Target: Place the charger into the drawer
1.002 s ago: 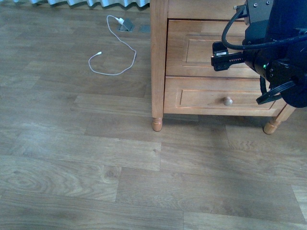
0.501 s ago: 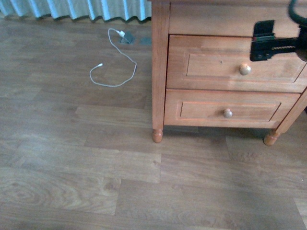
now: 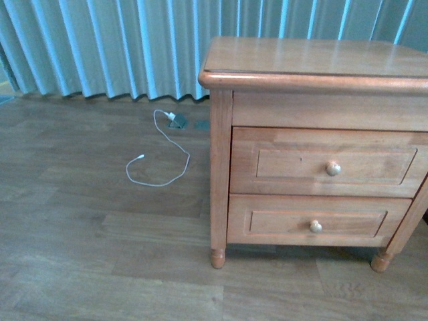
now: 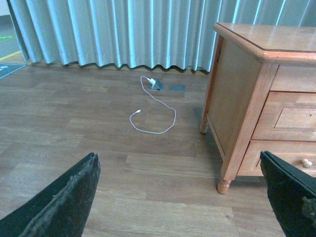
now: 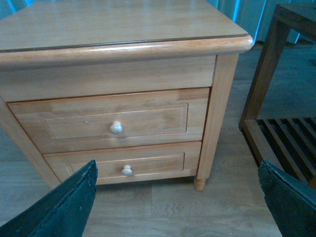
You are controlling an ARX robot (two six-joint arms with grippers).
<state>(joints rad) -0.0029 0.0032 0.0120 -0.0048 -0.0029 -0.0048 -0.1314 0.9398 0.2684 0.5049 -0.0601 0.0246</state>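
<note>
The charger is in view in the front view and the left wrist view. The drawer (image 3: 328, 162) is the upper one of the honey-coloured nightstand and it is closed, its round pale knob (image 3: 333, 168) facing me. It also shows in the right wrist view, drawer (image 5: 116, 123), and partly in the left wrist view, drawer (image 4: 296, 118). My left gripper (image 4: 180, 197) is open above bare floor, left of the nightstand's front leg. My right gripper (image 5: 177, 197) is open in front of the nightstand, with nothing between its fingers. Neither arm appears in the front view.
The charger's thin white cable (image 3: 159, 184) lies looped on the floor, running to a floor socket (image 3: 177, 122) near the blue-green curtain (image 3: 100, 47). The lower drawer (image 3: 314, 224) is closed. A dark slatted wooden piece (image 5: 281, 133) stands right of the nightstand.
The front view has swung upward, now taking in the nightstand's top and the curtain. The right arm, which covered the upper drawer's right side, has left that view.
</note>
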